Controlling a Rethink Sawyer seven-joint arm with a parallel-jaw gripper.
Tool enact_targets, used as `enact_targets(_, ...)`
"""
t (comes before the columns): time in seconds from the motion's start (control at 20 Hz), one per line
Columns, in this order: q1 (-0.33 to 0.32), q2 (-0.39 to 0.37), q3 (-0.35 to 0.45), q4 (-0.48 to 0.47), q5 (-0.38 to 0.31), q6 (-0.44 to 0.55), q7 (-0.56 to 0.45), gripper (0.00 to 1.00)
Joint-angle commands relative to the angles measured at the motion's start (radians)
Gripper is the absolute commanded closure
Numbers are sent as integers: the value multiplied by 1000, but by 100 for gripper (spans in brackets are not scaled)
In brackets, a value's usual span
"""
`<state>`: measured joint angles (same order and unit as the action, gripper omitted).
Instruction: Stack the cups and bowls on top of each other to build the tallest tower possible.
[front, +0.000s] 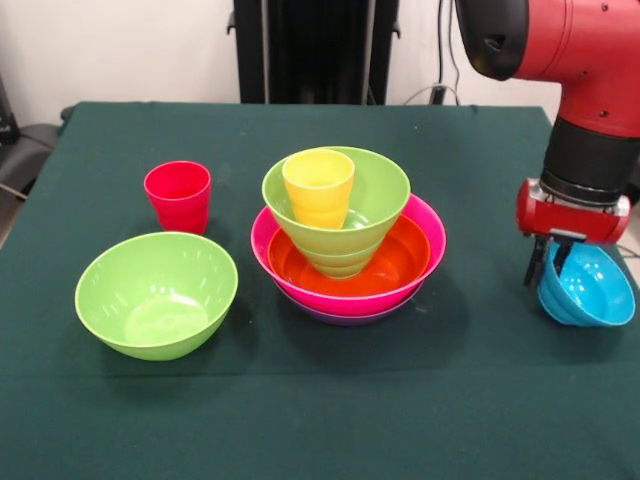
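The tower (348, 250) stands at the middle of the green table (300, 420), well short of full height, and the loose pieces lie around it. Nearest the camera, to the left, a large lime green bowl (157, 295) sits upright and alone on the cloth, its mouth open to the ceiling. At much the same depth on the right edge, the small sky blue bowl (588, 287) hangs tilted, its opening turned upward and rightward; the gripper (549, 262) has it by the rim, one dark finger (534, 262) outside the wall and the other inside, pinching the bowl's upper left edge. The red and black arm (590, 120) comes down to it from the top right corner.

Farther back comes the pile itself. A sliver of purple bowl (345, 317) shows at the bottom, the hot pink bowl (432, 240) nests in it, and the wide orange bowl (395, 265) nests in the pink. A lime green bowl (375, 195) stands inside the orange one, over another green rim just below it, and the yellow cup (318, 188) stands upright in the topmost green bowl, toward its left side.

Beyond the near green bowl, left of the tower and apart from it, the red cup (178, 196) stands upright on the table.
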<state>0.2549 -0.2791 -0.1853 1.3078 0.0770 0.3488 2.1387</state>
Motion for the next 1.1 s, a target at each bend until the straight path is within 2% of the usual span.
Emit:
enact_targets(0.05, -33, -131, 121, 170, 24, 8, 120, 100)
enact_targets(0.15, -52, -233, 148, 250, 33, 28, 106, 100)
enact_targets(0.3, -57, -348, 150, 321, 46, 95, 90, 100)
enact_targets(0.65, -64, -574, 138, 405, 95, 261, 74, 100)
enact_targets(0.85, -69, -676, 125, 412, 120, 385, 60, 100)
enact_targets(1.1, -96, -772, 114, 464, 148, 431, 10, 100)
